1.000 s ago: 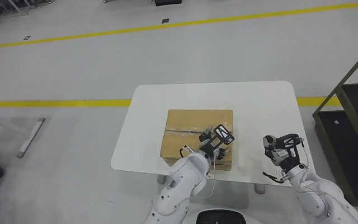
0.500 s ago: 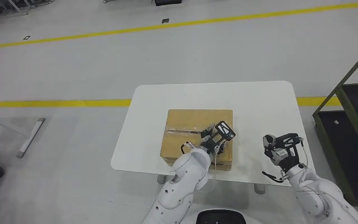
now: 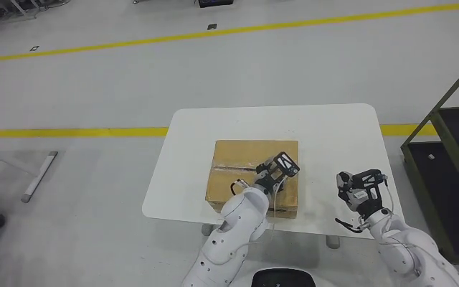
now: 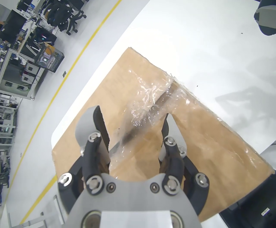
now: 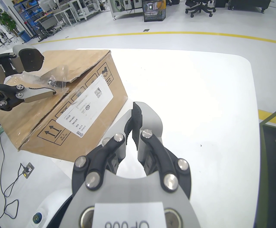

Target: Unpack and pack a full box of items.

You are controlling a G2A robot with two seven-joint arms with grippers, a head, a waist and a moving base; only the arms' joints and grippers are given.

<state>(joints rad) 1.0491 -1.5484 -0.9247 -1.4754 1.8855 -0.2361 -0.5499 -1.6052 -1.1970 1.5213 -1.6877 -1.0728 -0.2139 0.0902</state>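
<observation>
Grey workshop floor runs all round, crossed by yellow lines (image 3: 86, 132), with office chairs (image 5: 200, 6) and benches of equipment far behind. A white table (image 3: 337, 129) with rounded corners stands in the middle of it.

On the table sits a brown cardboard box (image 3: 244, 154). It is on the side of the table closest to the robot, a little left of centre. Its flaps are down, and clear tape (image 4: 148, 101) runs along the middle seam, wrinkled and shiny. The seam shows as a dark line under the tape. The side of the box that faces the right arm carries a white label (image 5: 85, 108) and printed arrows pointing up.

The left gripper (image 4: 132, 114) is over the top of the box, near its right-hand end. Its fingers are spread wide, one on each side of the taped seam, and the loose, crumpled tape stands up between them. From the right arm's camera, the lower finger lies close against the crumpled tape. Whether it actually touches I cannot tell.

The right gripper (image 5: 135, 112) hangs over bare table to the right of the box, well apart from it. Its two pads are pressed together with nothing in them.

Off to the left a pale tube (image 3: 39, 176) lies on the floor, and a dark metal rack (image 3: 430, 143) stands at the right of the table.
</observation>
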